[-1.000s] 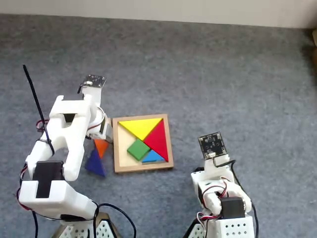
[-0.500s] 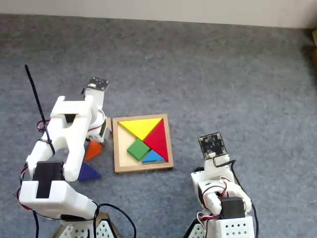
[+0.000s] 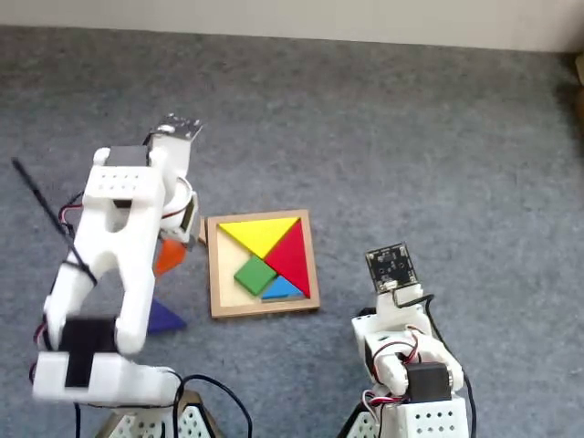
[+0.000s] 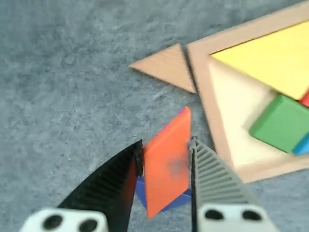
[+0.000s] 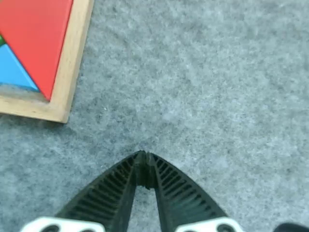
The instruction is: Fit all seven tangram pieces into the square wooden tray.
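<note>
The square wooden tray (image 3: 217,310) lies on the carpet with a yellow triangle (image 3: 258,234), a red triangle (image 3: 294,256), a green square (image 3: 255,274) and a light blue triangle (image 3: 282,289) in it. My left gripper (image 4: 165,146) is shut on an orange parallelogram (image 4: 166,167), lifted just left of the tray (image 4: 203,92). The orange parallelogram (image 3: 169,255) shows beside the left arm. A dark blue triangle (image 3: 164,317) lies on the carpet below it. A plain wooden triangle (image 4: 165,67) rests against the tray's outer corner. My right gripper (image 5: 145,170) is shut with nothing in it, over bare carpet near the tray corner (image 5: 63,111).
Grey carpet covers the whole work area. A pale wall edge (image 3: 292,18) runs along the far side. The right arm's base (image 3: 411,383) sits at the near right, the left arm's base (image 3: 119,411) at the near left.
The left gripper took hold of the orange parallelogram and lifted it straight up, off the dark blue triangle. The left arm rose. The right arm kept still.
</note>
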Tool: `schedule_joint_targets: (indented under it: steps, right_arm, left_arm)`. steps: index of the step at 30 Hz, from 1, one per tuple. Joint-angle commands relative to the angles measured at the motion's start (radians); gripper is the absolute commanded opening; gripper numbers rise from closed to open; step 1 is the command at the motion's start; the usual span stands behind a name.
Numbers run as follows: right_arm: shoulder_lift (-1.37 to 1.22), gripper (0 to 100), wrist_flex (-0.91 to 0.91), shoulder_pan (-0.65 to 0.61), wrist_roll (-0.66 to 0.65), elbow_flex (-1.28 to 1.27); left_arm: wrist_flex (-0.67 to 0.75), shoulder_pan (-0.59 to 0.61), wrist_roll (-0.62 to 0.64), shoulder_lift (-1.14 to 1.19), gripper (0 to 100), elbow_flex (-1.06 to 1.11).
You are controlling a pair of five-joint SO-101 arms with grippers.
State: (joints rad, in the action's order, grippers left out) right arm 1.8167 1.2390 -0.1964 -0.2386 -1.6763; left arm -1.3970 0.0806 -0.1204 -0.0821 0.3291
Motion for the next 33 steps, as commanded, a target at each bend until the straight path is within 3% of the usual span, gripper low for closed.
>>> schedule_joint_targets:
  steps: [1, 8, 14, 23, 27, 33]
  right_arm:
    - [0.004, 0.8, 0.005, 0.012, 0.0, -0.128]
    - [0.004, 0.8, 0.005, 0.012, 0.0, -0.128]
    - [0.004, 0.8, 0.005, 0.012, 0.0, -0.128]
    - [0.004, 0.8, 0.005, 0.012, 0.0, -0.128]
    - [0.004, 0.8, 0.005, 0.012, 0.0, -0.128]
    - [0.004, 0.8, 0.005, 0.012, 0.0, -0.128]
  left_arm:
    - [-0.014, -0.068, -0.009, -0.197, 12, 0.035]
    - [0.02, -0.147, -0.002, -0.291, 21, 0.137]
    - [0.054, -0.102, -0.002, -0.208, 27, 0.14]
    - [-0.015, -0.048, -0.026, -0.272, 23, 0.143]
    - [-0.006, 0.07, -0.178, -0.262, 23, 0.168]
    - [-0.006, 0.217, -0.523, -0.193, 23, 0.193]
